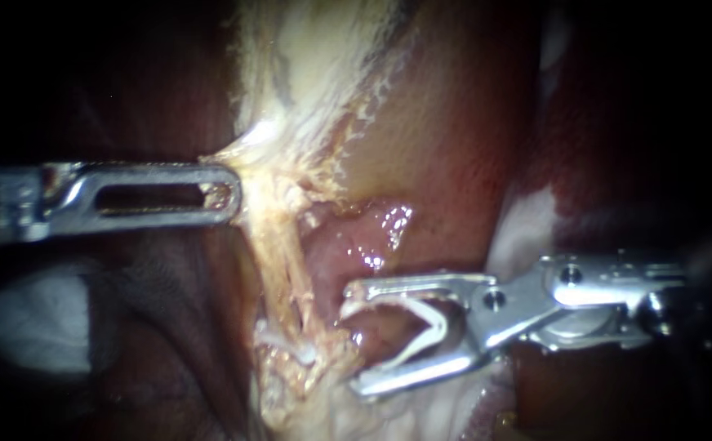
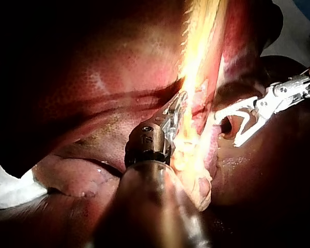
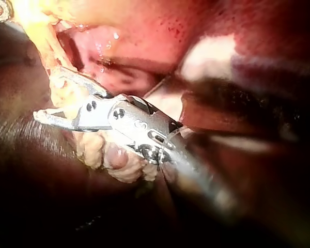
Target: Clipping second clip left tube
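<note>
A pale yellow tube runs stretched downward from the gallbladder's whitish tissue. My left instrument comes in level from the left, its slotted jaws shut on the fibrous tissue at the tube's upper end. My right instrument comes in from the right with jaws spread wide, carrying a white V-shaped clip. Its jaw tips are just short of the tube's right side, lower down. The left wrist view shows my left instrument on the yellow strand and my right instrument beside it. In the right wrist view, my right instrument straddles lumpy yellow tissue.
Glistening pink tissue lies just above the right instrument's upper jaw. Dark red liver fills the right side. A white gauze pad lies at the lower left, also seen as gauze beside my left shaft.
</note>
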Robot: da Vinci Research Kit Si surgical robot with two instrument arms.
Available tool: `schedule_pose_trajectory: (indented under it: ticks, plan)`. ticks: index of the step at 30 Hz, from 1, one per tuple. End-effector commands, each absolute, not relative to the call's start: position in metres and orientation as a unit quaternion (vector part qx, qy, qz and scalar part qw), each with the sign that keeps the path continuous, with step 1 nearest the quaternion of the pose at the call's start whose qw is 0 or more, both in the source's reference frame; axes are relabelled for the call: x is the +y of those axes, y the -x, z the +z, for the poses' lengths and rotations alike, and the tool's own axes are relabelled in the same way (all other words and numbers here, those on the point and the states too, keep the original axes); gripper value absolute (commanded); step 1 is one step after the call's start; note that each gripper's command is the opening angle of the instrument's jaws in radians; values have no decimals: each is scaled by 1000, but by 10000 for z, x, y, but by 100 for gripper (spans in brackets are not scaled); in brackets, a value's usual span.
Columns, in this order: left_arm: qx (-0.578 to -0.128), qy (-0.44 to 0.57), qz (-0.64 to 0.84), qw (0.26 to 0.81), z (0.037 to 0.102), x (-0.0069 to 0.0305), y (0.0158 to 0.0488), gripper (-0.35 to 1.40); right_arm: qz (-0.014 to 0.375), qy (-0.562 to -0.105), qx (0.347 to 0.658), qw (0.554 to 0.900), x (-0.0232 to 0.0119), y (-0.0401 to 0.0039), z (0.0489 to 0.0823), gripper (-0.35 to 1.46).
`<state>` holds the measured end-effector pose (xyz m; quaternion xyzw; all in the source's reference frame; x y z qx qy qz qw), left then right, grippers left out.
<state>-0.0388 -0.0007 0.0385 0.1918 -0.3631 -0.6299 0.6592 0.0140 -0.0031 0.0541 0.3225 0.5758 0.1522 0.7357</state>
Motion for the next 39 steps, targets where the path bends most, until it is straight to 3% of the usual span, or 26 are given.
schedule_pose_trajectory:
  ticks: [1,10,23,39]
  plan:
    - [-363,-192,-630,659,386,-7,388,-35,155,-323,575,736,-31,-146,544,59]
    - [-363,-191,-630,659,383,-8,389,-35,167,-326,571,735,-26,-174,565,59]
    - [-362,-190,-632,658,377,-12,392,-35,183,-329,558,740,-24,-180,590,58]
    - [-362,-191,-635,655,367,-16,396,-35,181,-324,550,748,-34,-200,603,58]
